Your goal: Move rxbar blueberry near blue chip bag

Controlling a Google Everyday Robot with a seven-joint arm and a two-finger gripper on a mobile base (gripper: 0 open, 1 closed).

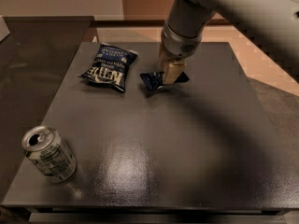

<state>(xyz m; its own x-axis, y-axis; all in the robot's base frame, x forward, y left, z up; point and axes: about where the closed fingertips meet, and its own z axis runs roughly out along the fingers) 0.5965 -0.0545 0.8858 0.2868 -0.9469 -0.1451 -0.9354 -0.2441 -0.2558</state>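
The blue chip bag (108, 68) lies on the dark table at the back left, with white "Kettle" lettering. The rxbar blueberry (153, 80), a small dark navy wrapper, is just to the right of the bag, a short gap apart. My gripper (170, 73) comes down from the upper right and its tan fingers (171, 72) are shut on the bar's middle, holding it clear above the table surface. Part of the bar is hidden behind the fingers.
A silver soda can (48, 153) stands upright at the table's front left corner. The dark table (187, 143) spreads wide in front and to the right. A second dark surface (32, 55) adjoins on the left.
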